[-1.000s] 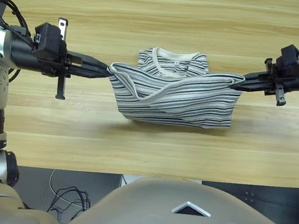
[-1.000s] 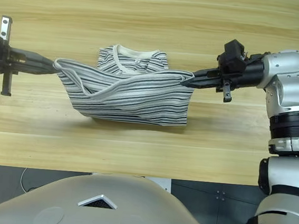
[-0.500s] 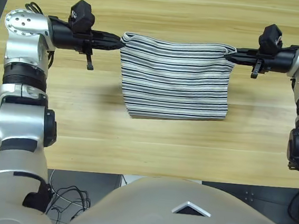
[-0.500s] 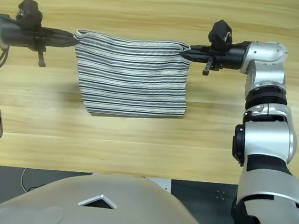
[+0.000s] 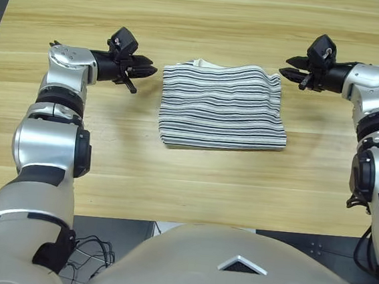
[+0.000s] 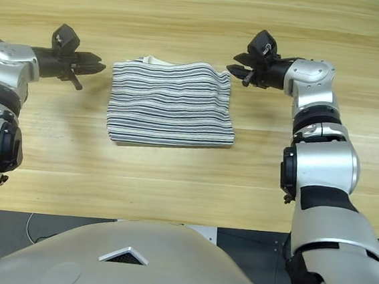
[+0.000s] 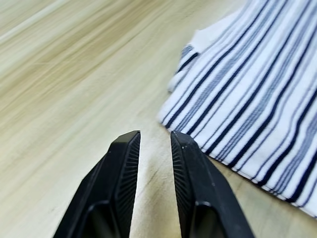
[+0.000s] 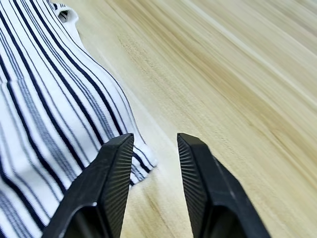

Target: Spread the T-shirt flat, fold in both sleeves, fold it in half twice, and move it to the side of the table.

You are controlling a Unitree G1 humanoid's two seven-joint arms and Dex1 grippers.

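Note:
The striped T-shirt (image 5: 223, 106) lies folded into a rough rectangle in the middle of the wooden table (image 5: 185, 182), its cream collar peeking out at the far edge. My left gripper (image 5: 154, 71) hovers just off the shirt's far left corner, open with nothing between its fingers. In the left wrist view the left gripper (image 7: 155, 137) points at bare wood beside the striped T-shirt (image 7: 257, 99). My right gripper (image 5: 285, 66) is open and empty off the far right corner; the right wrist view shows the right gripper (image 8: 154, 140) above the striped T-shirt's (image 8: 44, 99) edge.
Bare wood surrounds the shirt on all sides, with wide free room at the left, right and back. The table's front edge (image 5: 182, 222) runs below the shirt, with dark floor and cables beyond it.
Both grippers carried the shirt's held edge over to the far side, folding it in half, then let go. They have opened and drawn back a little from the corners.

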